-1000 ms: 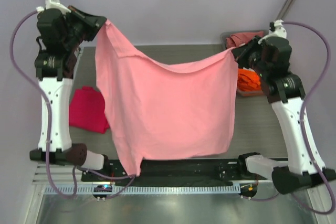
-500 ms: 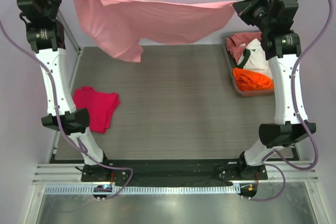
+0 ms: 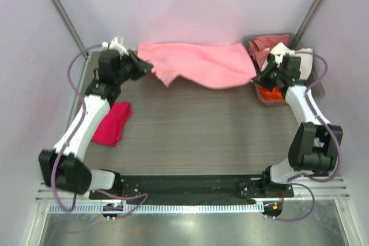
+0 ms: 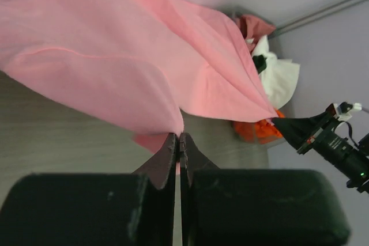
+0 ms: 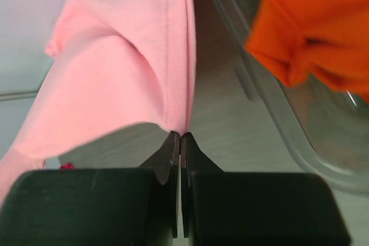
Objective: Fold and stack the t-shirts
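The left gripper (image 3: 140,65) and right gripper (image 3: 258,77), each pinching a corner, are lowering the light pink t-shirt (image 3: 199,63), held high earlier, onto the table (image 3: 196,131).

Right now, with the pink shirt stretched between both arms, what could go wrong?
Both the left pincer and right pincer pinch only thin edges of the light pink cloth t-shirt, so a corner could slip. Its right corner hangs beside the grey rectangular bin and might snag the rim.
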You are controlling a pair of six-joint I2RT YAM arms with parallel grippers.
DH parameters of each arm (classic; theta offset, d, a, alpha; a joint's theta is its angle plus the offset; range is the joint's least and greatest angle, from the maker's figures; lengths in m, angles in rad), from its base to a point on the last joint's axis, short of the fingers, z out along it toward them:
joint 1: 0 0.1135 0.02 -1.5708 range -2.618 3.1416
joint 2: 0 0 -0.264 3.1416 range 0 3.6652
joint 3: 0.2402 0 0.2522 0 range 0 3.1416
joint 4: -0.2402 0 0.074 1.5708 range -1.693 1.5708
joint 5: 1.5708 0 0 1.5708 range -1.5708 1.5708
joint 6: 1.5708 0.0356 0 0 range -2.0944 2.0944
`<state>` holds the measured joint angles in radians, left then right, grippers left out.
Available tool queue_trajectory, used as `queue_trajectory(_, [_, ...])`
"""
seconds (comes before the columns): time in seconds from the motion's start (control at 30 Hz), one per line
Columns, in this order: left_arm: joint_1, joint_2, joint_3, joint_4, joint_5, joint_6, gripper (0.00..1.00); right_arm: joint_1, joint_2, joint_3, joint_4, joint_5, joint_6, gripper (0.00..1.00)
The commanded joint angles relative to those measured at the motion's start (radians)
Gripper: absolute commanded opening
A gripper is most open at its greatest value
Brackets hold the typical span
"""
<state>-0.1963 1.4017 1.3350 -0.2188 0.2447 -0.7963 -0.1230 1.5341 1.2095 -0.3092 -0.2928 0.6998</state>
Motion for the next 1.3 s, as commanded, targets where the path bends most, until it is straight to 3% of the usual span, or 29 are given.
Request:
queue_trajectory(0.0, [-0.025,-0.226,-0.208,0.113,-0.140,0.071,0.00,-0.001,-0.170,-0.118,0.088,-0.042,-0.052,0.01])
queue_trajectory(0.2, [-0.049,-0.513,-0.503,0.031,-0.198,0.065,0.00,0.000,-0.377,-0.375,0.075,-0.006,-0.091,0.01])
queue_trajectory(0.5, [-0.055,-0.831,-0.684,-0.298,-0.148,-0.023,0.00,-0.001,-0.791,-0.588,-0.220,0.154,-0.143,0.01])
queue_trajectory(0.6, [-0.055,-0.886,-0.720,-0.358,-0.151,-0.024,0.00,0.020,-0.908,-0.619,-0.272,0.141,-0.085,0.01])
queue_trajectory(0.83, [-0.055,-0.795,-0.695,-0.337,-0.185,0.000,0.00,0.022,-0.964,-0.620,-0.363,0.272,0.029,0.01])
queue_trajectory(1.03, [-0.055,-0.656,-0.620,-0.258,-0.216,0.017,0.00,0.023,-0.804,-0.639,-0.367,0.343,0.063,0.01])
queue_trajectory(1.27, [-0.055,-0.480,-0.528,-0.177,-0.234,0.023,0.00,0.022,-0.735,-0.654,-0.263,0.346,0.063,0.01])
